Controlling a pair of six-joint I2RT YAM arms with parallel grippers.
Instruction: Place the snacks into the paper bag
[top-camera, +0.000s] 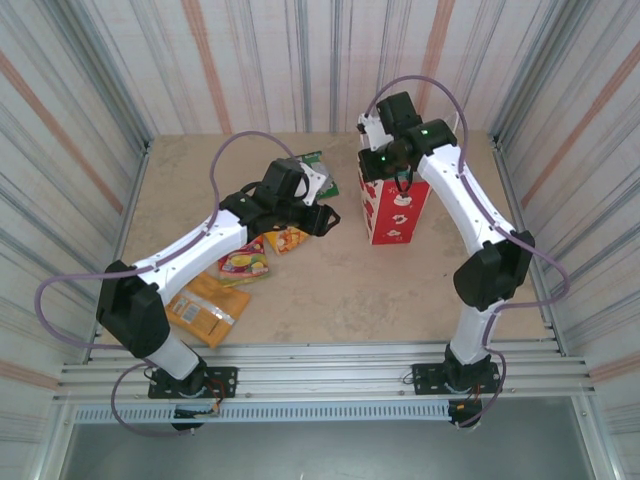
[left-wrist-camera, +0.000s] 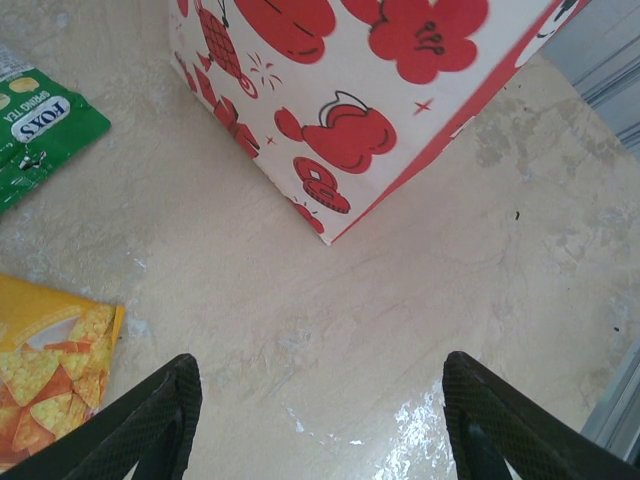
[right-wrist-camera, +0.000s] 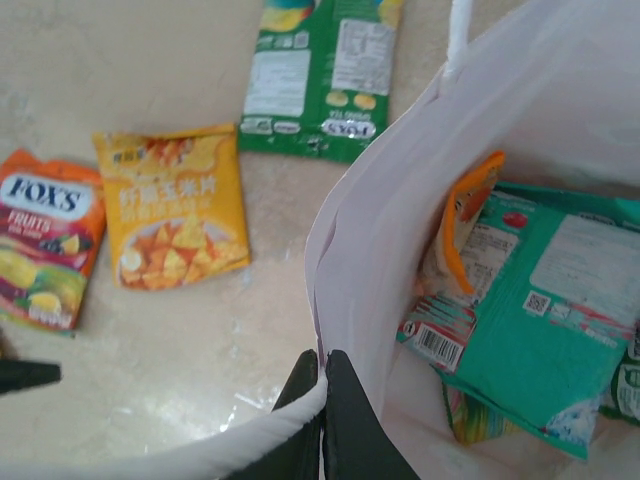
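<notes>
Beige tabletop (top-camera: 400, 300). The upright red paper gift bag (top-camera: 395, 212), rim pinched by the right gripper (right-wrist-camera: 322, 400), holds a teal-green packet (right-wrist-camera: 540, 330) and an orange-edged bar (right-wrist-camera: 470, 215). Left outside: a green packet (right-wrist-camera: 320, 80), yellow-orange bag (right-wrist-camera: 180, 205), red candy bag (right-wrist-camera: 40, 250), flat orange pouch (top-camera: 205, 308). The left gripper (left-wrist-camera: 318, 425) is held spread, empty.

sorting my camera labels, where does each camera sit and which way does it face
top external: high behind the bases, looking down on the beige table; left arm and right arm show whole.
left wrist: low over the table, facing the red-and-white printed paper bag; open left gripper at the bottom.
right wrist: above the bag's mouth, looking down inside; shut right gripper pinches its rim.
shared: both wrist views show the bag and the yellow-orange glossy chip packet.
</notes>
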